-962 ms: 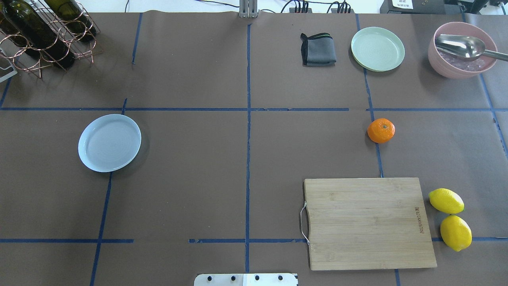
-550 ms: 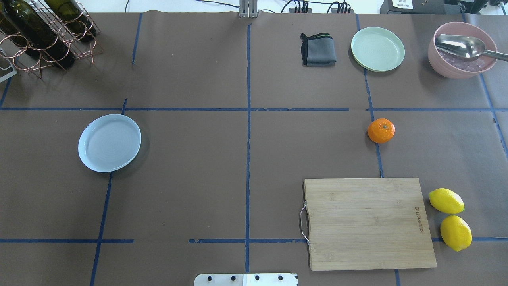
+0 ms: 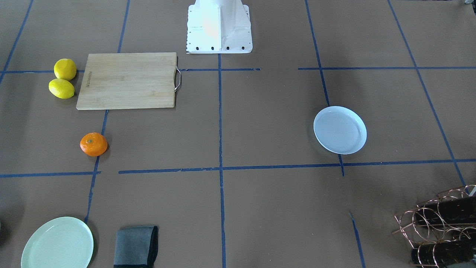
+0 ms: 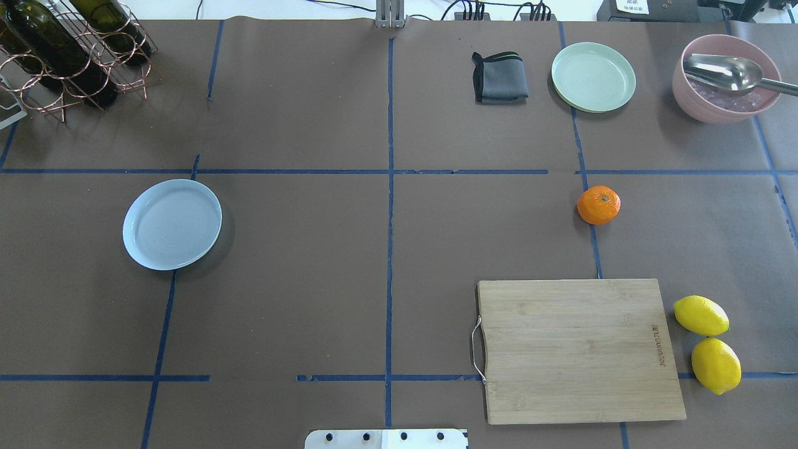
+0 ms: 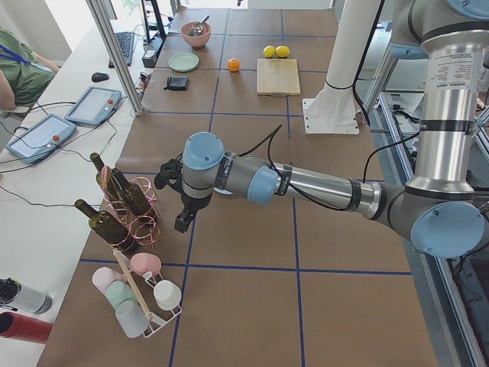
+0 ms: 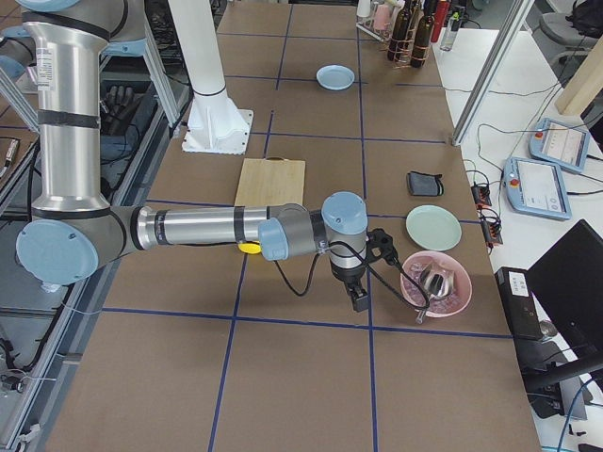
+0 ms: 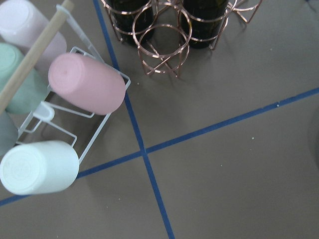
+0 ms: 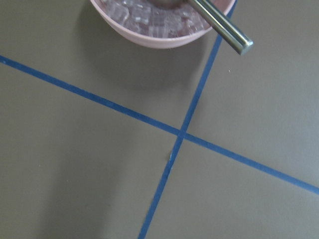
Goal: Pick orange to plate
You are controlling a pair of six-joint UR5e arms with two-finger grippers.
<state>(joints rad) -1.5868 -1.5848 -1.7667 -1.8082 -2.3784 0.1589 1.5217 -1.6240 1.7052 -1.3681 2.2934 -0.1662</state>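
The orange (image 4: 598,205) lies by itself on the brown table, right of centre in the overhead view, beyond the cutting board; it also shows as the orange (image 3: 93,144). The bluish-white plate (image 4: 172,224) sits empty far to the left, seen too as the plate (image 3: 340,130). My left gripper (image 5: 183,222) hangs beside the wine rack, far from both; it is open. My right gripper (image 6: 358,299) hovers next to the pink bowl, and it is open too. Neither wrist view shows fingers.
A bamboo cutting board (image 4: 580,349) with two lemons (image 4: 707,343) beside it lies near the robot. A pale green plate (image 4: 593,77), a folded grey cloth (image 4: 500,78) and a pink bowl (image 4: 723,78) with a spoon stand at the back right. A wine rack (image 4: 68,50) stands back left, a cup rack (image 7: 60,119) beside it.
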